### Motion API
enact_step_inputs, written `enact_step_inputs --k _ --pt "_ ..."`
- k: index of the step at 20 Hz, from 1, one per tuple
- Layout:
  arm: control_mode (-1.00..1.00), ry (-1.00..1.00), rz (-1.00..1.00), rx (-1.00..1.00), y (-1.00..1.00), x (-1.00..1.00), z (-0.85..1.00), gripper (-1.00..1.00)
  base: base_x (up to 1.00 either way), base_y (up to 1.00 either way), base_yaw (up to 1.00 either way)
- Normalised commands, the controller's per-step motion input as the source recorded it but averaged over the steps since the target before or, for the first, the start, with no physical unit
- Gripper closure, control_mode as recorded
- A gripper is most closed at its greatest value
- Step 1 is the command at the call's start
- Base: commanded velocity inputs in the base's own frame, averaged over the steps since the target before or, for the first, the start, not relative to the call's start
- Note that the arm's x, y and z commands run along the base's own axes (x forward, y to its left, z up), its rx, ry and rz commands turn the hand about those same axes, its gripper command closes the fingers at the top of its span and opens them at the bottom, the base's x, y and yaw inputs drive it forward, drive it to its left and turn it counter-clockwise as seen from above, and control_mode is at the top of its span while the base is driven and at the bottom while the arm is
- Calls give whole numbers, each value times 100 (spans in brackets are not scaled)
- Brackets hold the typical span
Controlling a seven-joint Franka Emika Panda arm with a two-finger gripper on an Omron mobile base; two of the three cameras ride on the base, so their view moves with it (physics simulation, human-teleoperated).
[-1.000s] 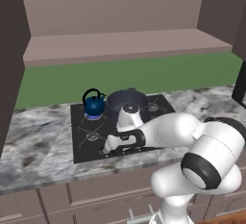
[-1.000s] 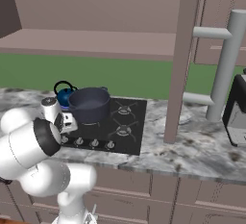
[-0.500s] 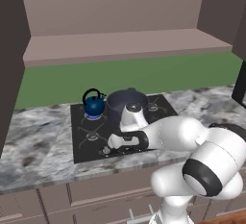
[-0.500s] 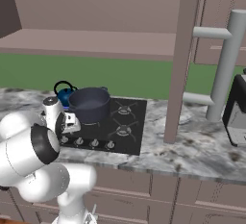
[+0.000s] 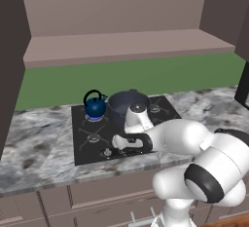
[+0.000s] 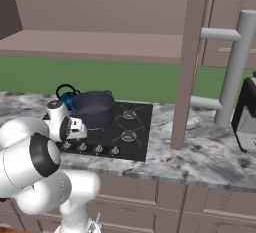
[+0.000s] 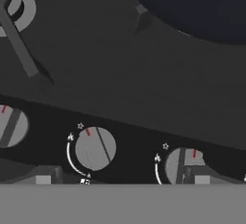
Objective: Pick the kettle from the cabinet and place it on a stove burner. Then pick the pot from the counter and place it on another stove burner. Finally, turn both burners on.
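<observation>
Kettle (image 5: 95, 107) and pot (image 5: 125, 106) both stand on the black cooktop (image 5: 92, 138), each on its own burner, the kettle at the back and the pot in the middle. The small blue kettle sits on the rear left burner with its looped black handle upright, and a ring of blue shows under its base in the left base view. The wide dark pot sits just to the kettle's right, on the next burner along, close beside the kettle; whether the two touch cannot be told. From the right base view the same pair appears behind the arm, kettle (image 6: 66, 96) partly hidden by the pot (image 6: 93, 108).

The fingers (image 5: 118, 143) hang low over the front strip of the cooktop, where the silver knobs are set in a row. They stand wide apart and hold nothing. In the hand view the two dark tips rise at the bottom edge, one (image 7: 44, 176) left of a round knob (image 7: 95, 148) and the other in front of the next knob (image 7: 184, 165) to its right; the left knob lies in the gap between them. Each knob carries a thin red mark near its top and a white arc beside it.

The cooktop is set into the grey-veined marble bench (image 5: 34, 143). Above it, the mauve cabinet shelf (image 5: 121, 46) runs across a green wall.
</observation>
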Motion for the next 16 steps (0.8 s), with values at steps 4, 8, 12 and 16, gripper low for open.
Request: enact_step_inputs --k 4,8,12,16 --pt "-100 2 -9 0 -25 0 0 -100 0 0 0" --pt "-100 3 -8 0 -25 0 0 -100 0 0 0" --pt "-100 2 -6 0 -22 0 0 -100 0 0 0" --pt "-100 2 -3 0 -20 0 -3 -100 0 0 0"
